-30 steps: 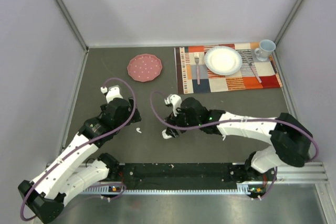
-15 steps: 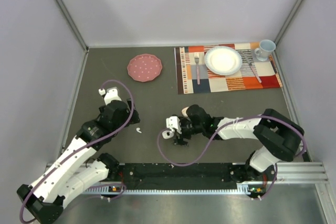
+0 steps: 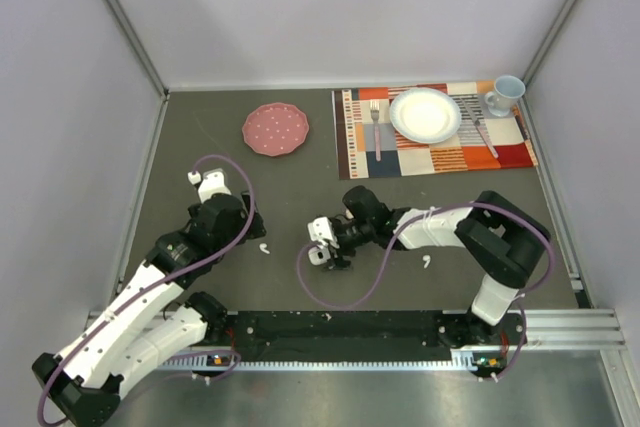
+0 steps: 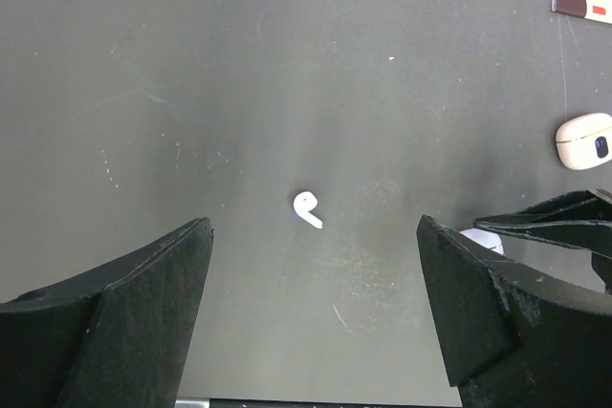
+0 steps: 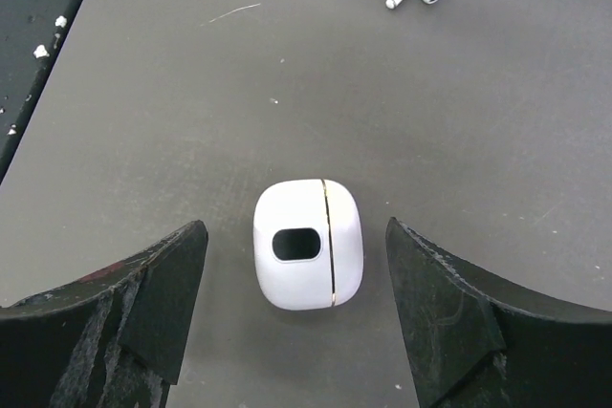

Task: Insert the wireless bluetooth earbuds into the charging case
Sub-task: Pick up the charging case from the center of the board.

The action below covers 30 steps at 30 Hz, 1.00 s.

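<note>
**Both grippers wide, earbuds loose on the table**

The right gripper [image 5: 295, 225] hangs over the closed white charging case [image 5: 308, 257], fingers spread to either side and touching neither flank. The left gripper [image 4: 313, 226] gapes wide too. One earbud [image 4: 306, 209] lies on the grey table [image 3: 200, 137] in line with its gap, untouched. A second earbud [image 3: 427, 262] sits well apart, beside the right arm.

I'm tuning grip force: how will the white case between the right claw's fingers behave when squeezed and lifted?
The white case looks like a smooth, rounded hard shell, so it likely won't flex but may slip from the right claw. It lies flat, seam apparently shut, so a nudge should slide it rather than roll it.
</note>
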### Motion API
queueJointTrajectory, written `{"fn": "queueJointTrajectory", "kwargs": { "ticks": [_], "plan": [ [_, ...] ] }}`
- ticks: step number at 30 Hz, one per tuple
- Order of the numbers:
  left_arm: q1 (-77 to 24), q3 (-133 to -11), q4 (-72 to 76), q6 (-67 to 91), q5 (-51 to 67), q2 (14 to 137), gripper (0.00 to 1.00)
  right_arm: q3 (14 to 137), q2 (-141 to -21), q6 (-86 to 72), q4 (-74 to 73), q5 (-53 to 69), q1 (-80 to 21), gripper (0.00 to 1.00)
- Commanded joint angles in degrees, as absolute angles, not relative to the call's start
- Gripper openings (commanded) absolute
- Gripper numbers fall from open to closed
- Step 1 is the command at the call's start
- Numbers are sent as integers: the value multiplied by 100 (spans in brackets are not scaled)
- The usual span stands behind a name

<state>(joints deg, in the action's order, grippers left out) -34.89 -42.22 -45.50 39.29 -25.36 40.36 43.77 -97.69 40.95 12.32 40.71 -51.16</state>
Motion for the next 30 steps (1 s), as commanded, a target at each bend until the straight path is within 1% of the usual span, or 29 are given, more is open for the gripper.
{"fn": "queueJointTrajectory", "kwargs": {
  "ticks": [1, 5, 11, 13, 15, 16, 18, 19, 21, 22, 24, 25, 27, 28, 30],
  "plan": [
    [-3463, -4192, -4562, 3920, -2558, 3964, 93, 4781, -10037, 4333, 871, 4447, -5054, 75],
    [-3454, -4236, -4553, 3867, -2523, 3999, 93, 4878, -10169, 4368, 563, 4377, -5027, 72],
    [-3454, -4201, -4509, 3867, -2479, 3990, 93, 4597, -10134, 4131, 835, 4140, -4940, 70],
    [-3454, -4192, -4491, 3876, -2461, 3999, 93, 4562, -10116, 4061, 992, 4122, -4931, 68],
    [-3454, -4192, -4456, 3876, -2444, 3999, 93, 4535, -10134, 3956, 1124, 4131, -4922, 62],
    [-3454, -4192, -4456, 3876, -2417, 4008, 92, 4535, -10160, 3903, 1247, 4113, -4922, 55],
    [-3463, -4201, -4447, 3876, -2382, 3999, 91, 4544, -10169, 3823, 1292, 4052, -4922, 49],
    [-3454, -4192, -4421, 3902, -2330, 3990, 91, 4544, -10143, 3797, 1370, 4008, -4922, 44],
    [-3454, -4184, -4342, 3902, -2250, 3929, 91, 4456, -10081, 3622, 1590, 3973, -4922, 40],
    [-3454, -4166, -4246, 3920, -2215, 3911, 91, 4395, -10003, 3543, 1904, 3964, -4922, 32],
    [-3454, -4131, -4131, 3929, -2048, 3832, 91, 4176, -9880, 3253, 2275, 3894, -4922, 29],
    [-3454, -4105, -4061, 3937, -1987, 3806, 91, 4105, -9818, 3182, 2642, 3807, -4922, 21],
    [-3454, -4078, -3868, 3938, -1768, 3753, 92, 3842, -9555, 2823, 3074, 3579, -4957, 16],
    [-3454, -4061, -3771, 3903, -1653, 3727, 93, 3745, -9423, 2699, 3276, 3220, -4983, 14],
    [-3454, -4008, -3368, 3859, -1197, 3613, 94, 3481, -8993, 2497, 3699, 2955, -5027, 11]
  ]
}}
